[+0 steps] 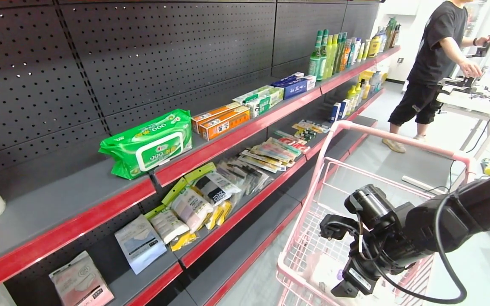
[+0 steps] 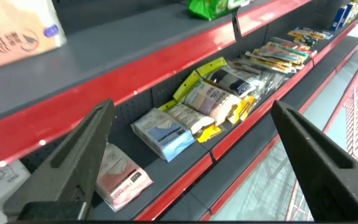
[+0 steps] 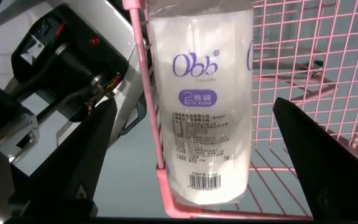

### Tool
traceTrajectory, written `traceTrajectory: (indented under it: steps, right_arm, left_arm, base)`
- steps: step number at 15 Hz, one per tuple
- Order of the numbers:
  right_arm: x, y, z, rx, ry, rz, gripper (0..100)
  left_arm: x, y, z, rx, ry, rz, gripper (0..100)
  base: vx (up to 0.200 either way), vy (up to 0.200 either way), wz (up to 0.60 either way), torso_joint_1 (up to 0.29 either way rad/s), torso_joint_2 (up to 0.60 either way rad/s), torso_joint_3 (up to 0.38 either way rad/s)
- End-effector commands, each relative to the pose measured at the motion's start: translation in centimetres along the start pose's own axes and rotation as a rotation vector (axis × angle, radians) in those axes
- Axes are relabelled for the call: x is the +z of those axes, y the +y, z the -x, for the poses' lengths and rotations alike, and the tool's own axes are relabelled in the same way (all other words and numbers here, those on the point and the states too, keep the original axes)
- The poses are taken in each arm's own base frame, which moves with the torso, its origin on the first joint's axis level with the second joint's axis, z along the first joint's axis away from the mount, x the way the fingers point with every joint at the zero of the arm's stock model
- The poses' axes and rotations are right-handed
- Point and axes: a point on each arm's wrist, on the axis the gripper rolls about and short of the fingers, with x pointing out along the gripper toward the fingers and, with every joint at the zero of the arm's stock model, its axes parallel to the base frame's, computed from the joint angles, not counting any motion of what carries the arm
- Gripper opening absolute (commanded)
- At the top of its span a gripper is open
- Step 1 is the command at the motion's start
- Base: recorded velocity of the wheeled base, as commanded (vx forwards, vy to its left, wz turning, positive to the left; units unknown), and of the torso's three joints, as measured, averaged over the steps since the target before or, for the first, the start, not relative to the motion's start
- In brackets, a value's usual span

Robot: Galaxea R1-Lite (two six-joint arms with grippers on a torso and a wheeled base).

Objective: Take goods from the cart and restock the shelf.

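Note:
A pink wire cart (image 1: 398, 140) stands in the aisle at the lower right. A white wrapped paper pack (image 3: 201, 93) lies in the corner of the cart (image 3: 143, 81) and shows faintly in the head view (image 1: 326, 272). My right gripper (image 3: 194, 106) hangs over that pack, open, with a finger to either side and nothing held; its arm (image 1: 351, 276) dips into the cart. My left gripper (image 2: 192, 106) is open and empty, facing the shelf's lower tiers. A similar white pack (image 2: 17, 31) rests at the left end of the top shelf (image 1: 79, 187).
The top shelf carries a green wipes pack (image 1: 149, 142), orange boxes (image 1: 219, 121) and bottles (image 1: 330, 53) farther along. Bagged goods (image 1: 194, 204) crowd the middle tier. Bare grey board lies between the white pack and the wipes. A table (image 1: 474, 102) stands beyond the cart.

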Motion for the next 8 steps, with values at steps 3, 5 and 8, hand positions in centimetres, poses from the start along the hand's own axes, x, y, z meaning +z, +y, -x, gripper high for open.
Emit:
traceTrajectory:
  steps: [3,5,8]
  right_arm:
    - [0.5,0.2,0.1,0.001,-0.013,0.013,100]
    - [0.6,0.3,-0.4,0.006,-0.002,0.020,100]
    - [0.6,0.3,-1.6,0.019,0.029,0.019,100]
  left_arm:
    - [0.0,0.0,0.0,0.001,0.000,0.000,100]
    - [0.0,0.0,0.0,0.001,0.000,0.000,100]
    - [0.0,0.0,0.0,0.001,0.000,0.000,100]
  base:
    - [0.000,0.000,0.00,-0.141,0.33,0.178]
    - [0.000,0.000,0.00,-0.032,0.09,0.051]
    - [0.000,0.000,0.00,0.000,0.00,0.000]
